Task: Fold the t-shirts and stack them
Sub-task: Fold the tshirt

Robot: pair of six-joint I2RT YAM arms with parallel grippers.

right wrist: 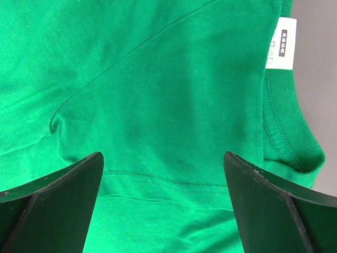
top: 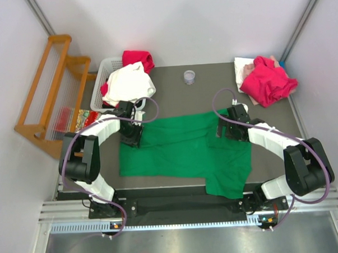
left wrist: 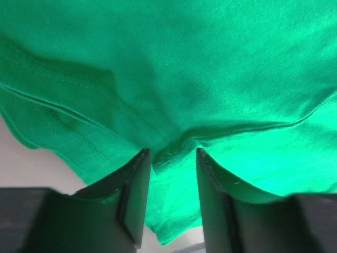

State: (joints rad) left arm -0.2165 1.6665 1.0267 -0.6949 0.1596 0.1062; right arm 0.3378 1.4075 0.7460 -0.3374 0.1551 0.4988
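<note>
The left hand [left wrist: 172, 153] sits low on the green t-shirt [top: 181, 148], its fingers [left wrist: 134, 195] drawn near each other with a raised seam fold running up between them. Whether the cloth is truly pinched I cannot tell from this close view. The right hand [right wrist: 163, 155] hangs released, spread wide, just over the shirt's collar end, with the white neck label [right wrist: 283, 45] ahead and to its right. The shirt lies spread on the table [top: 172, 81] under both hands. Beyond the right hand lies a magenta-red t-shirt pile [top: 268, 80]. Beyond the left hand, a white t-shirt [top: 128, 83] heaps over the basket [top: 107, 67].
</note>
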